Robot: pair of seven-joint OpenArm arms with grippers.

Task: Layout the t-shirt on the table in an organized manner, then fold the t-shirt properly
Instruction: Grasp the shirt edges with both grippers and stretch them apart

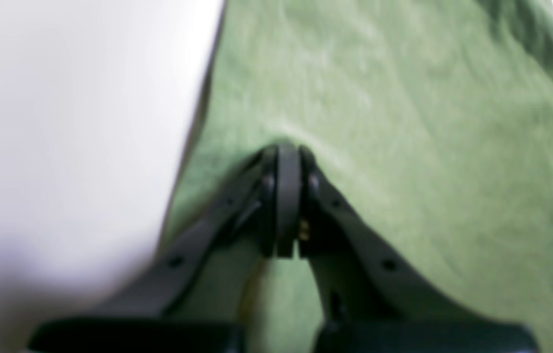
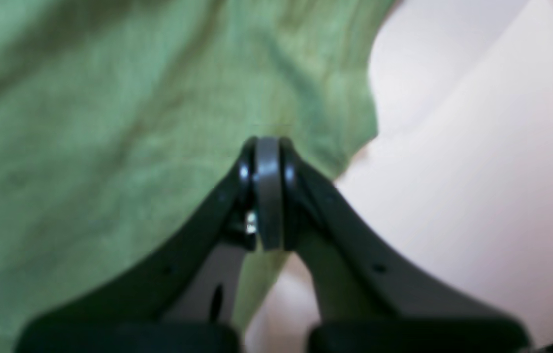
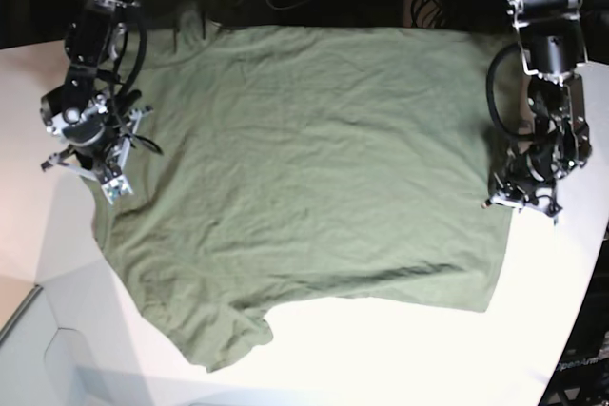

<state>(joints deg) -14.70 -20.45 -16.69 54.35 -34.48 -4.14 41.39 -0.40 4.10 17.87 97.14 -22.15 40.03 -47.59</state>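
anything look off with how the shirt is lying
Mostly flat, but the t-shirt is not squared up: its lower-left corner is bunched and curled, and the near edge runs crooked across the table.

No text or label can be read anywhere.

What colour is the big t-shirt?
The t-shirt is plain olive green, best seen in the base view.

Matt, wrinkled green cloth t-shirt (image 3: 304, 168) on smooth white table (image 3: 381, 358) (faintly glossy)
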